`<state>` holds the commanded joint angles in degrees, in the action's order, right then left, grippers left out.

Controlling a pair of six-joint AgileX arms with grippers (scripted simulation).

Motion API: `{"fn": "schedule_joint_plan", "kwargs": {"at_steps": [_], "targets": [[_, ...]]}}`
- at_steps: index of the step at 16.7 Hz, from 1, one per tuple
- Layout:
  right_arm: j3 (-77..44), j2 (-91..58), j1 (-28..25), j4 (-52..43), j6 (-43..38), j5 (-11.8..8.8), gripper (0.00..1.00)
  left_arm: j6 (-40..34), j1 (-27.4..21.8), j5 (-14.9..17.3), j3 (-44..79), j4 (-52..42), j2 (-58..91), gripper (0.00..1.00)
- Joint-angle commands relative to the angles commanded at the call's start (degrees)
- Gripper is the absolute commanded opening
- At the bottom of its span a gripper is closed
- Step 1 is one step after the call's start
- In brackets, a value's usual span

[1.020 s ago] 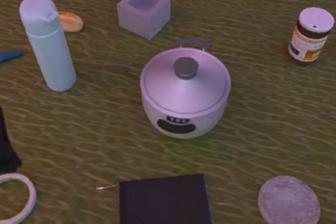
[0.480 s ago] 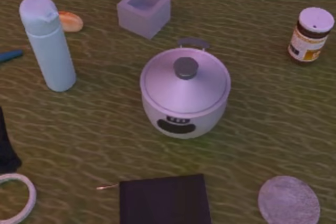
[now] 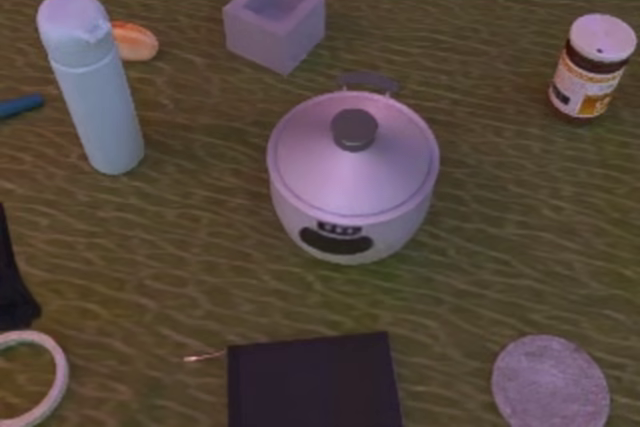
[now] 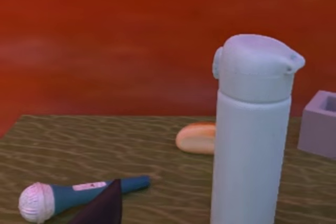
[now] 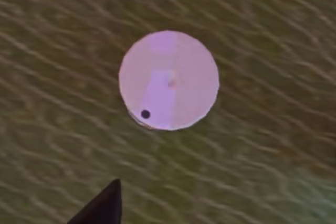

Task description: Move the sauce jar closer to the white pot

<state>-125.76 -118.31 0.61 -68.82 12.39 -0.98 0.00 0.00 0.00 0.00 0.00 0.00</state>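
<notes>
The sauce jar point(image 3: 590, 67), with its white lid and yellow-orange label, stands upright at the table's far right. In the right wrist view I see its round white lid point(image 5: 169, 80) from straight above. A dark part of my right gripper point(image 5: 102, 205) shows at that view's edge, apart from the lid; the top view does not show this arm. The white pot point(image 3: 352, 175), lid on and grey knob up, sits mid-table, well to the left of the jar. My left gripper point(image 3: 12, 282) is parked at the table's left edge, a dark tip of it point(image 4: 102, 208) showing in its wrist view.
A tall pale-blue bottle point(image 3: 92, 82) stands at the back left, with a bread roll point(image 3: 135, 40) and a blue microphone point(image 4: 73, 196) near it. A grey cube box point(image 3: 274, 21) is behind the pot. A dark book point(image 3: 312, 379), a grey disc point(image 3: 549, 381) and a white ring point(image 3: 45, 382) lie along the front.
</notes>
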Motion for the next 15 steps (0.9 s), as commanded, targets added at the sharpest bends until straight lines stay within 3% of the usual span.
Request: {"fn": "schedule_joint_plan", "kwargs": {"at_steps": [8,15], "targets": [[-34.47,-33.39,-1.79,-14.89,4.53,-1.63,1.0,0.0,0.0,0.0,0.0,0.0,0.0,1.0],[-40.06,-39.59,-2.17,-18.0,5.4,-1.96,1.0,0.0,0.0,0.0,0.0,0.0,0.0,1.0]]}}
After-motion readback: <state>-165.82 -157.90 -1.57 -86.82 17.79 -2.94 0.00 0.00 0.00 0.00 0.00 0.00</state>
